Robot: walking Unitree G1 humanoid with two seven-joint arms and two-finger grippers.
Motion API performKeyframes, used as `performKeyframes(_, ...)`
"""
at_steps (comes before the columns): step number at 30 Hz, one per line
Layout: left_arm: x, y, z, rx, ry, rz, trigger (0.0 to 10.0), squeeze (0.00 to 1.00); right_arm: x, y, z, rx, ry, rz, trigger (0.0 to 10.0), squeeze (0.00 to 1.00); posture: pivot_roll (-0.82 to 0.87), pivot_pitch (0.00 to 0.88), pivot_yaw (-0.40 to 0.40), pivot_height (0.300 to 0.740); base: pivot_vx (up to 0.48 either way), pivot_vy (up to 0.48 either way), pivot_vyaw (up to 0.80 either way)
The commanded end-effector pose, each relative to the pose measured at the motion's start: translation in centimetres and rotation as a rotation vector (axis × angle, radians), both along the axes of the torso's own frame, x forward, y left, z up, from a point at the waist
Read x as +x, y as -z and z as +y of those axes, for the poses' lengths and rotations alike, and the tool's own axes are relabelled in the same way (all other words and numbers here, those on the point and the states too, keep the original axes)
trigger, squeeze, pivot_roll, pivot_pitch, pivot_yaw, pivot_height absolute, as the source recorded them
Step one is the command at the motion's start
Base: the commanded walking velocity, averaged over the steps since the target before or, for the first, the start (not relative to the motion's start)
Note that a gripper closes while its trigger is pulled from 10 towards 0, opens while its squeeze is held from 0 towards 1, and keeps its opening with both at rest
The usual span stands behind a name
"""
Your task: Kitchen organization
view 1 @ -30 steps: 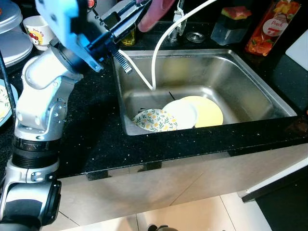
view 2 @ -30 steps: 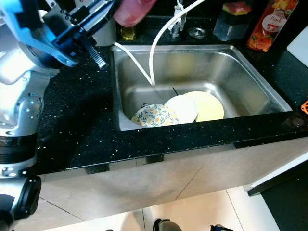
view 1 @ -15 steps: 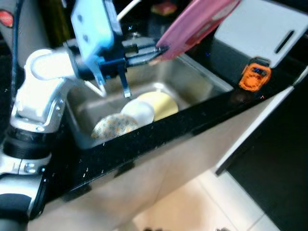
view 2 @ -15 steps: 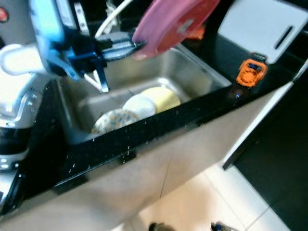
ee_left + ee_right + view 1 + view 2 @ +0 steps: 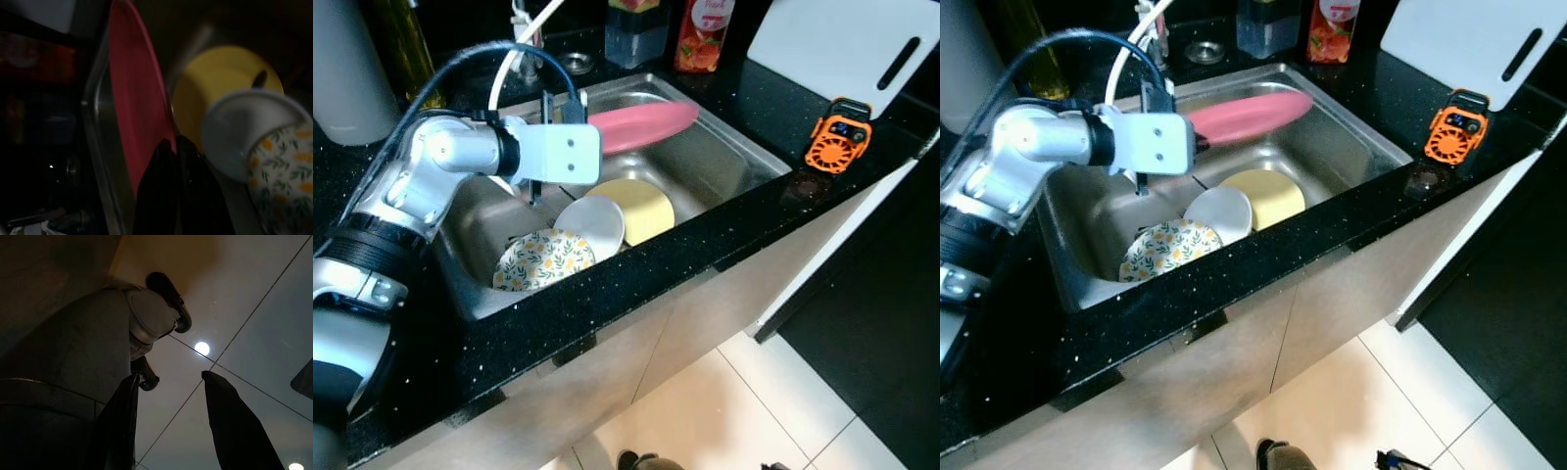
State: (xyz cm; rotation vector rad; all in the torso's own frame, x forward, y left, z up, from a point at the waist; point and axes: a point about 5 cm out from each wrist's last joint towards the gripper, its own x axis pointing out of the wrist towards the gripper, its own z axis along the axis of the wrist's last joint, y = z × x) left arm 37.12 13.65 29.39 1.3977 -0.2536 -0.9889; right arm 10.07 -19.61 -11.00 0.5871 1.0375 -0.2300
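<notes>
The left gripper (image 5: pixel 168 161) is clamped on the near rim of a pink plate (image 5: pixel 641 125), its 2 black fingers (image 5: pixel 156 196) pinched together on the edge. It holds the plate steeply tilted above the sink (image 5: pixel 744 147), so the plate juts out ahead of the gripper across the middle of the basin. An edge grip like this probably keeps the fingers clear of the plate's face and lets the plate be lowered or slid out sideways.

Directly below the gripper, on the sink floor, lie 3 other dishes, overlapping like tiles: a small white plate (image 5: pixel 592 223) in the middle, a yellow plate (image 5: pixel 646 208) beyond it under the far half of the held plate, and a floral plate (image 5: pixel 538 262) on the nearer side, towards the robot. Whether the pink one is going onto that pile or coming away from it cannot be judged from this moment alone.

Behind the gripper a white hose (image 5: pixel 514 44) curves up from the basin towards the tap. Farther out past the plate's tip, on the black counter (image 5: pixel 607 304), stand a juice carton (image 5: pixel 705 29) and a clear container (image 5: pixel 634 34); off to the right sit an orange gadget (image 5: pixel 837 135) and a white cutting board (image 5: pixel 847 44).

The right gripper (image 5: pixel 168 421) hangs idle over the tiled floor (image 5: pixel 234 293), fingers apart.
</notes>
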Motion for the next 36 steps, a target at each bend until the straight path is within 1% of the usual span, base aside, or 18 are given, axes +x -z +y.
performKeyframes(1,0.1,0.1,-0.1,0.067,0.015,-0.009,10.0,0.0,-1.0,0.4,1.4,0.045,-0.003,0.035,10.0,0.0,-0.01,0.144,0.022,0.74,0.0,0.0,0.0)
performKeyframes(3,0.8,1.9,0.1,0.186,-0.007,0.049,10.0,0.0,-1.4,0.5,1.5,0.047,0.009,0.045,10.0,0.0,-0.03,0.165,0.037,0.74,0.0,0.0,0.0)
performKeyframes(6,1.2,3.0,0.0,0.243,-0.007,0.081,10.0,0.0,-1.7,0.6,1.5,0.05,0.017,0.051,10.0,0.0,-0.03,0.173,0.042,0.74,0.0,0.0,0.0)
performKeyframes(8,1.2,3.4,-0.1,0.256,-0.001,0.09,10.0,0.0,-1.8,0.6,1.6,0.051,0.02,0.053,10.0,0.0,-0.04,0.179,0.046,0.74,0.0,0.0,0.0)
performKeyframes(12,1.0,5.1,-1.4,0.258,0.061,0.154,10.0,0.0,-2.2,0.7,1.7,0.054,0.026,0.059,10.0,0.0,-0.05,0.19,0.051,0.74,0.0,0.0,0.0)
performKeyframes(14,1.0,5.1,-1.4,0.258,0.061,0.154,10.0,0.0,-2.2,0.7,1.7,0.054,0.026,0.059,10.0,0.0,-0.05,0.19,0.051,0.74,0.0,0.0,0.0)
performKeyframes(18,0.9,6.0,-2.4,0.262,0.107,0.16,10.0,0.0,-2.2,0.7,1.8,0.056,0.029,0.058,10.0,0.0,-0.05,0.193,0.055,0.74,0.0,0.0,0.0)
performKeyframes(19,0.9,6.2,-2.6,0.261,0.117,0.161,10.0,0.19,-2.2,0.7,1.8,0.056,0.03,0.056,10.0,0.0,-0.05,0.191,0.054,0.74,0.0,0.0,0.0)
performKeyframes(20,0.9,6.4,-2.8,0.26,0.122,0.163,10.0,0.19,-2.2,0.7,1.8,0.056,0.031,0.055,10.0,0.0,-0.05,0.19,0.054,0.74,0.0,0.0,0.0)
performKeyframes(21,0.9,6.4,-3.0,0.257,0.13,0.156,10.0,0.6,-2.1,0.7,1.8,0.056,0.031,0.053,10.0,0.0,-0.05,0.189,0.054,0.74,0.0,0.0,0.0)
performKeyframes(22,0.8,6.5,-3.1,0.254,0.133,0.154,10.0,0.87,-2.1,0.7,1.8,0.056,0.03,0.052,10.0,0.0,-0.05,0.186,0.054,0.74,0.0,0.0,0.0)
performKeyframes(23,0.9,6.6,-3.1,0.254,0.134,0.154,10.0,1.0,-2.0,0.7,1.9,0.057,0.03,0.05,10.0,0.0,-0.05,0.185,0.053,0.74,0.0,0.0,0.0)
performKeyframes(27,1.0,6.5,-3.0,0.249,0.129,0.146,10.0,1.0,-1.8,0.6,1.9,0.058,0.03,0.046,10.0,0.0,-0.05,0.177,0.049,0.74,0.0,0.0,0.0)
performKeyframes(29,1.1,5.0,-2.9,0.199,0.128,0.098,10.0,1.0,-1.5,0.6,2.0,0.059,0.027,0.042,10.0,0.0,-0.05,0.165,0.043,0.74,0.0,0.0,0.0)
performKeyframes(30,1.1,5.0,-2.9,0.199,0.128,0.098,10.0,1.0,-1.5,0.6,2.0,0.059,0.027,0.042,10.0,0.0,-0.05,0.165,0.043,0.74,0.0,0.0,0.0)
performKeyframes(31,1.2,3.4,-2.9,0.149,0.134,0.055,10.0,1.0,-1.3,0.6,2.0,0.058,0.023,0.04,10.0,0.0,-0.04,0.158,0.039,0.74,0.0,0.0,0.0)
performKeyframes(33,1.2,1.8,-2.7,0.092,0.139,0.014,10.0,1.0,-1.2,0.5,2.0,0.058,0.018,0.037,10.0,0.0,-0.04,0.151,0.035,0.74,0.0,0.0,0.0)
performKeyframes(36,1.1,0.7,-2.5,0.063,0.144,-0.008,10.0,1.0,-1.0,0.5,2.0,0.058,0.016,0.035,10.0,0.0,-0.03,0.146,0.03,0.74,0.0,0.0,0.0)
